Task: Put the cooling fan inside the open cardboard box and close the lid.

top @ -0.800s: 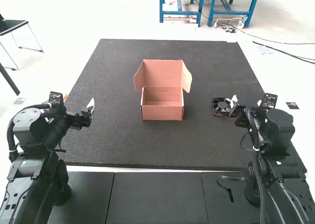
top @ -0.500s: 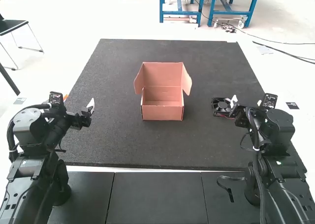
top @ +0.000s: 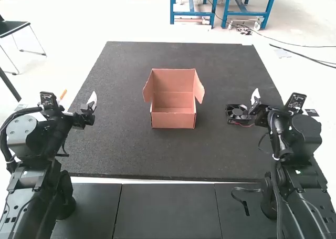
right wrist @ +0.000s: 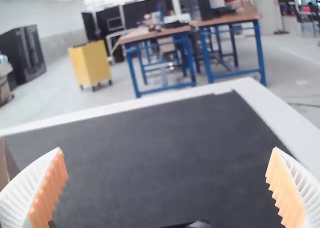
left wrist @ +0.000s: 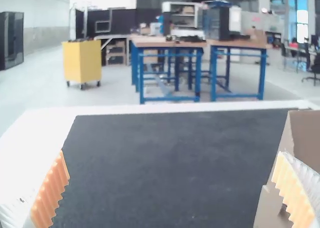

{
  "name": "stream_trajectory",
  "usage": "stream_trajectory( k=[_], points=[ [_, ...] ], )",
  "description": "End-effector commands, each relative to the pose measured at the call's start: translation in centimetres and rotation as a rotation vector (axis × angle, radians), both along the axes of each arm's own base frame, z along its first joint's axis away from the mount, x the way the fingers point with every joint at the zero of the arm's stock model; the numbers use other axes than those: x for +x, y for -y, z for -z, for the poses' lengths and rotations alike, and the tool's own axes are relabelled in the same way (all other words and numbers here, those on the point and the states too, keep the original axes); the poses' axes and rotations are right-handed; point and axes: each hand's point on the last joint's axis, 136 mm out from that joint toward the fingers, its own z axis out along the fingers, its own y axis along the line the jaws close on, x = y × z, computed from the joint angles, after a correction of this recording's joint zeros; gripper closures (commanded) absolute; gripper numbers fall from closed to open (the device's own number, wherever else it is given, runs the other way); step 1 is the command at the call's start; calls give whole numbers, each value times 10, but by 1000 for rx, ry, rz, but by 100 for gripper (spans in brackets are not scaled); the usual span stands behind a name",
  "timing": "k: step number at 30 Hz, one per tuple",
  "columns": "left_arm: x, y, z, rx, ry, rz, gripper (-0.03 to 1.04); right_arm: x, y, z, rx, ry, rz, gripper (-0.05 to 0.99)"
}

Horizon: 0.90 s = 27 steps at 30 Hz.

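High view: box [top: 173,105] sits open mid-mat [top: 115,71], lid and side flaps up. Fan [top: 237,113] lies flat on the mat right of the box, apart from it, just beside the right gripper [top: 261,106]. Left gripper [top: 77,96] hangs over the mat's left edge, well apart from the box, fingers spread.
Left wrist view: orange pads [left wrist: 50,195] wide apart, nothing between them; a box flap shows by one finger.
Right wrist view: fingers wide apart, holding nothing, bare mat ahead.
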Motion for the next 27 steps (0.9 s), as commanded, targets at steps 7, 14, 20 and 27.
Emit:
stream_trajectory(
  k=[7, 14, 20, 27],
  points=[
    [40, -15, -63, -45, -123, -47, 5, 37, 4, -70, -49, -90, 37, 2],
    [87, -7, -73, -59, -301, 28, 5, 62, 4, -90, -170, -270, 35, 2],
    [110, -1, -32, -36, -555, 59, 5, 71, 4, -81, -182, -514, 21, 3],
    [97, 57, 1, 89, -738, 270, 5, 73, 9, -52, -208, -769, 36, 3]
  ],
)
